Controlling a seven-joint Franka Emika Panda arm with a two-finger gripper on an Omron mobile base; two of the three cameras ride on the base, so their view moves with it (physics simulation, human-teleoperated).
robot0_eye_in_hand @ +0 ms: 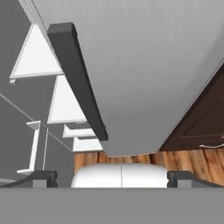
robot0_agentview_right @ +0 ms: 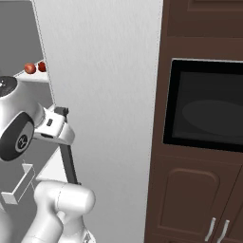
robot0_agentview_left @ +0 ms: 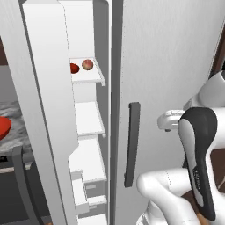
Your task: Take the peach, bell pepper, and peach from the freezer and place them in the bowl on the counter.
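The freezer (robot0_agentview_left: 90,114) stands open at centre left. On its upper shelf sit a peach (robot0_agentview_left: 88,64) and the bell pepper (robot0_agentview_left: 74,68), partly hidden by the door edge. The bowl (robot0_agentview_left: 3,126) is cut off at the left edge. The gripper (robot0_eye_in_hand: 112,177) holds nothing, its fingers spread wide.

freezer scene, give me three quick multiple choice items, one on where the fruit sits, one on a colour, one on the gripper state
1. Where do the bell pepper and the peach sit?
A. on the floor
B. side by side on an upper freezer shelf
C. in the bowl

2. What colour is the bowl?
A. red
B. blue
C. white

3. How do the gripper's jaws stand?
A. shut on the peach
B. shut on the door handle
C. open, holding nothing

Answers:
1 B, both rest on the upper white shelf in the left base view.
2 A, its red rim shows at that view's left edge.
3 C, the hand view shows the fingertips far apart with nothing between them.
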